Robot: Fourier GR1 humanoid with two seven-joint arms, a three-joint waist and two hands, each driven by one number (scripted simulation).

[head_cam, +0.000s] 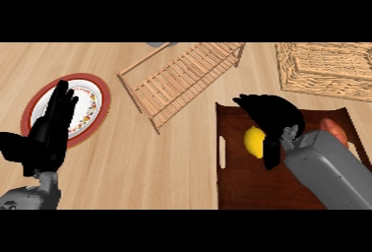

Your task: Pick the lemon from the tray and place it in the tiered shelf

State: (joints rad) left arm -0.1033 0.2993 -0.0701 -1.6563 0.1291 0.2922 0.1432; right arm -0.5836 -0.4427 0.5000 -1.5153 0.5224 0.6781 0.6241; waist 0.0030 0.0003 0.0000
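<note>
Lemon (254, 141) is seen lying in the tray (240, 189), toward its left side, with the right hand (272, 120) bent over it and its fingers still open at the fruit's right side; a full hold has not yet been made, and the pose is judged to be the reach for a grasp before lifting. Right of the lemon, partly hidden by the forearm, a reddish fruit (333, 128) is glimpsed in the same tray. Up and left of the lemon the shelf (181, 78) is waiting as the goal. Far left of the lemon the left hand (47, 130) is rested with fingers straight over a plate (91, 106). Counted: one lemon, one tray, one shelf, one plate, one basket (327, 69), all on the desk (167, 167).
</note>
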